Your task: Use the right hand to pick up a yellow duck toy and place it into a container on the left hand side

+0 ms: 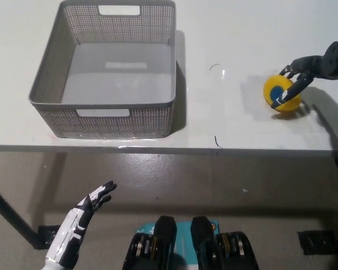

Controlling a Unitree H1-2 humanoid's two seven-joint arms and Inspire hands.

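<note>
Nearest, at the lower left and below the table edge, the white left hand (93,201) rests over the grey floor, holding nothing, its fingers straight and slightly spread; its forearm is cut off by the bottom of the picture. Above it the smooth white table (225,126) runs across the view with a few faint dark marks on its surface. On the right side of the table sits the yellow duck toy (281,94), a rounded glossy shape with a blue spot facing up; its duck form is hard to make out. The black right hand (307,70) reaches in from the right edge, fingers curled loosely around the toy's far side and touching it, not clamped. Farther left stands the container (50,73), a grey perforated plastic basket with slotted handles.
</note>
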